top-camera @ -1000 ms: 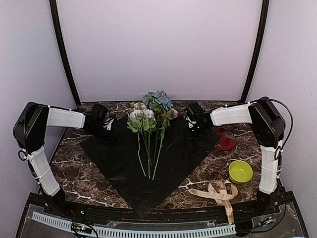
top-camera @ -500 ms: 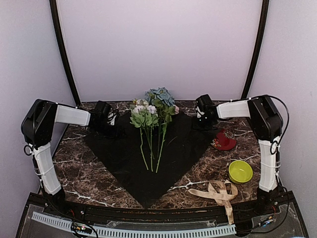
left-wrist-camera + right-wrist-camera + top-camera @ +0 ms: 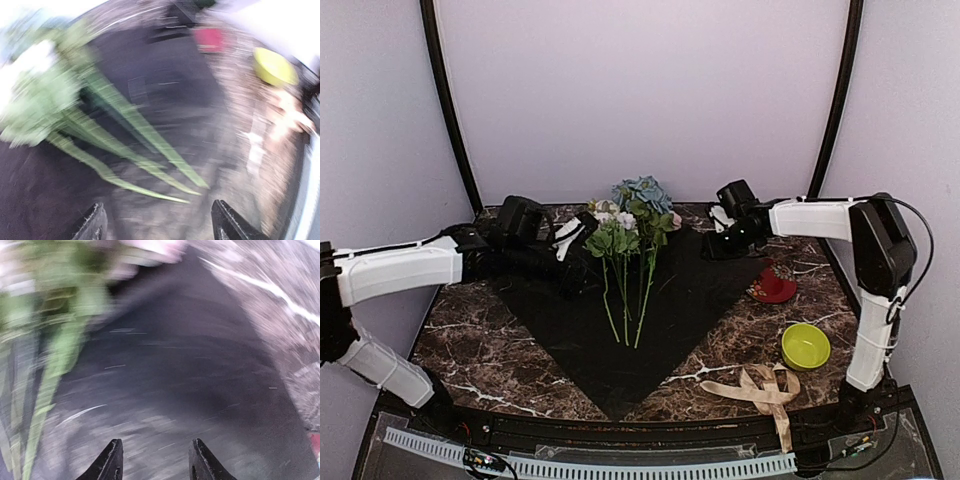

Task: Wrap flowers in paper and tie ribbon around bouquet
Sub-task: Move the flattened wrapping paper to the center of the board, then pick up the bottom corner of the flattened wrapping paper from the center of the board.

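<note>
my left gripper (image 3: 572,237) hangs over the far left part of the paper (image 3: 620,345), just beside the leaves of the flowers (image 3: 625,235); in the left wrist view its jaws stand wide apart and nothing is between them; that view is blurred.

my right gripper (image 3: 722,238) is over the paper's far right edge, with open paper between it and the blooms; in the right wrist view its fingers (image 3: 112,462) stand partly apart and hold nothing, with only black sheet under the gap.

the paper lies flat as a diamond on the marbled table (image 3: 470,330); its near corner points at the near table edge; its left corner lies under my left arm; its right corner ends close to a red thing (image 3: 773,285); i cannot tell whether they touch.

the flowers lie along the middle of the sheet, heads at the far side, stems (image 3: 625,310) running toward me and ending on the paper.

open room: bare sheet on both sides of the stems, and bare marble left of the near corner.

on the right stand the red thing, then nearer to me a yellow-green bowl (image 3: 806,346); the ribbon (image 3: 765,390) lies in a loose tangle at the near right, off the paper, just beside the bowl.
</note>
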